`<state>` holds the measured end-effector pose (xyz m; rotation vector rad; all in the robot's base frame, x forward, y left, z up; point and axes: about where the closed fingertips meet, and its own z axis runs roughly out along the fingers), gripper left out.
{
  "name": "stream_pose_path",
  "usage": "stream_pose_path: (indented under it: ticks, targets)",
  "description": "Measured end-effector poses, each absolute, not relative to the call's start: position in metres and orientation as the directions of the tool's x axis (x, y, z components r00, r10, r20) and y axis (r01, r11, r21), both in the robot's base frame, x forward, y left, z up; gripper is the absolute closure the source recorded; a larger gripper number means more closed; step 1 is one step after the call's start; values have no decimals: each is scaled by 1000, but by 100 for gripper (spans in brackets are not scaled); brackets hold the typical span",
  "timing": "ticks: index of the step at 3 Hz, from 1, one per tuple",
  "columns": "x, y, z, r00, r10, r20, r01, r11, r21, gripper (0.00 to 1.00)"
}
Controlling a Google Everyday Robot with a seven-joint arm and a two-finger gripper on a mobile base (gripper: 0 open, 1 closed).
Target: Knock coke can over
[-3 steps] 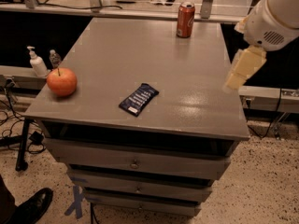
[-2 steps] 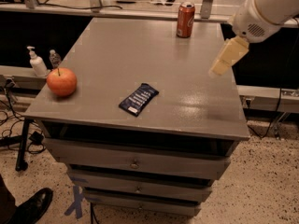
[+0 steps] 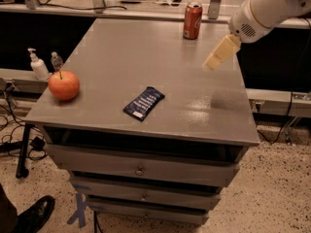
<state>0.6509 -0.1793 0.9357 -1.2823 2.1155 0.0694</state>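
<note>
The coke can (image 3: 192,20), red-orange with a silver top, stands upright at the far edge of the grey cabinet top (image 3: 116,67), right of centre. My gripper (image 3: 216,57), a cream-coloured finger piece on a white arm (image 3: 265,8), hangs above the right side of the top. It is in front of and to the right of the can, not touching it.
An orange-red apple (image 3: 63,85) sits near the left edge. A dark blue snack packet (image 3: 144,102) lies near the front middle. Two small bottles (image 3: 38,66) stand on a ledge to the left. Drawers (image 3: 141,170) are below; a shoe (image 3: 35,217) is at the bottom left.
My arm has moved left and toward the far edge over the cabinet top, bringing the gripper nearer the can. The can, apple and packet have not moved.
</note>
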Motion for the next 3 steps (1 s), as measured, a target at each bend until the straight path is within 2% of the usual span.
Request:
stream_pose_path:
  ticks: [1,3]
  targets:
    - [668,-165,921,-300,-743,-598,-803,535,-262,0]
    - [765,-126,894,-295,-554,-778,-719,665,-200,0]
